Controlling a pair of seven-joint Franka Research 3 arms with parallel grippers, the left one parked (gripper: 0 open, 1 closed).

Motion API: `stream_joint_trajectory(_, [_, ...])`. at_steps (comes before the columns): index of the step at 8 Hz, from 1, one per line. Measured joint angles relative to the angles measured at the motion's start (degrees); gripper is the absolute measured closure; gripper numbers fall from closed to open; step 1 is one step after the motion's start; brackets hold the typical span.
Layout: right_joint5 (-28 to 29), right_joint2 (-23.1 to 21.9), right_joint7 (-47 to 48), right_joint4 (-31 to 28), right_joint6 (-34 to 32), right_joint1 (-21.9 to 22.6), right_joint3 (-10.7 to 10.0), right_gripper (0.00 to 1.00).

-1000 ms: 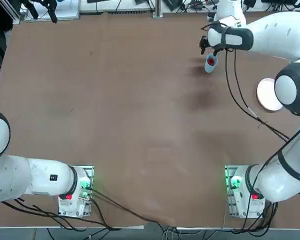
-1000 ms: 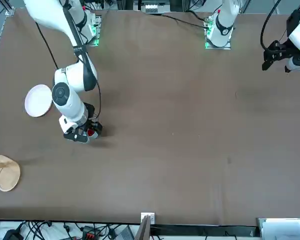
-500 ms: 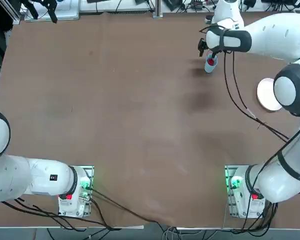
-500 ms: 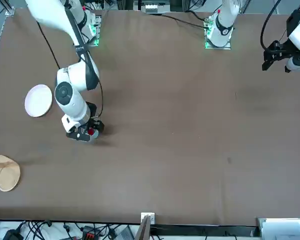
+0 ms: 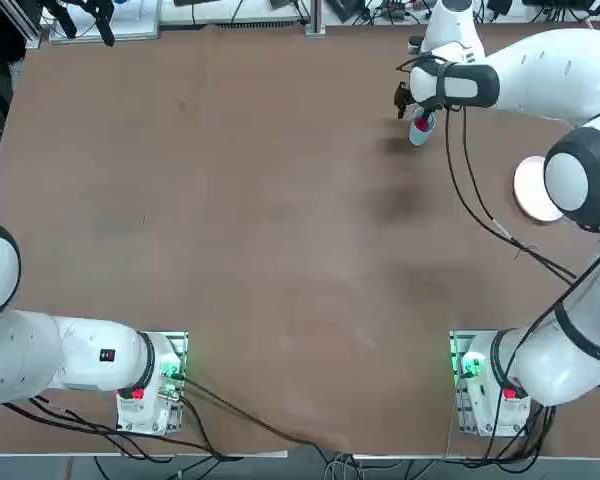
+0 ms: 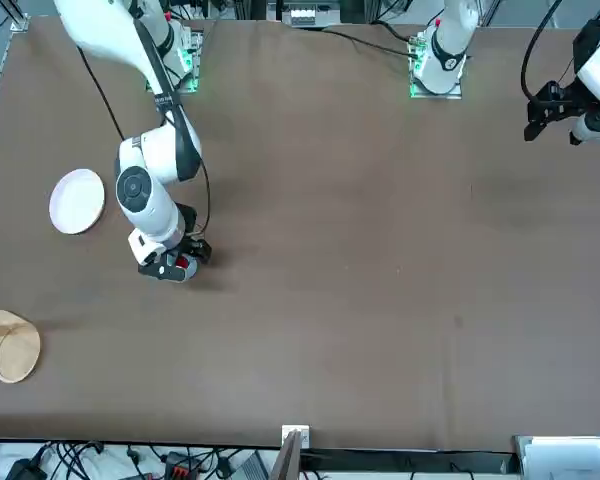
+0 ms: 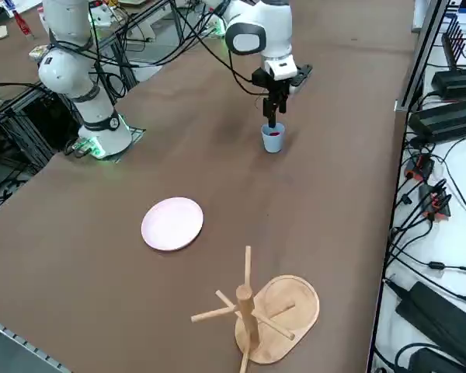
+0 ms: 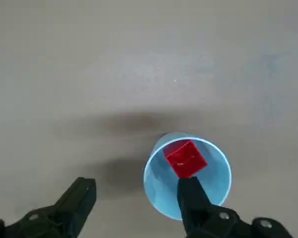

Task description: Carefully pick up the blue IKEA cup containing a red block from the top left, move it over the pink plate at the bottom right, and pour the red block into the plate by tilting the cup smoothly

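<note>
my claw: right gripper point(image 8: 134, 198) sits low over the blue IKEA cup point(image 8: 187, 173) at the far side of the table, fingers spread – one finger point(image 8: 196, 201) reaches inside the rim, the other outside the cup wall, nothing pinched yet.
change: over the last second I have slid in over the cup; in the top view my wrist now covers more of it than a second ago, and the front view shows the hand crept closer to the cup.
cup: upright on the table point(image 5: 240, 200), not lifted, same spot as a second ago.
red block: the red block point(image 8: 186, 158) lies inside the cup, near the wall away from my inner finger.
pink plate: the pink plate point(image 7: 172, 223) lies well apart from the cup, toward my base side – bare.
meaning: approach looks done; I judge the rim wall is straddled and closing is the next step.
risk: inner finger is close to the block – a sloppy close could nudge the cup or tip it.
</note>
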Motion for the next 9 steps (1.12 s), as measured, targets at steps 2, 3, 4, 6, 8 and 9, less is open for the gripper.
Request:
stream_joint_trajectory(2, [0.0, 0.6, 0.0, 0.0, 0.2, 0.0, 0.0, 0.00])
stream_joint_trajectory(3, [0.0, 0.8, 0.0, 0.0, 0.3, 0.0, 0.0, 0.00])
stream_joint_trajectory(4, [0.0, 1.2, 0.0, 0.0, 0.8, 0.0, 0.0, 0.00])
stream_joint_trajectory(6, [0.0, 1.9, 0.0, 0.0, 1.4, 0.0, -0.1, 0.04])
stream_joint_trajectory(8, [0.0, 2.3, 0.0, 0.0, 1.4, -0.2, -0.3, 0.11])
stream_joint_trajectory(9, [0.0, 2.4, 0.0, 0.0, 1.4, -0.3, -0.4, 0.16])
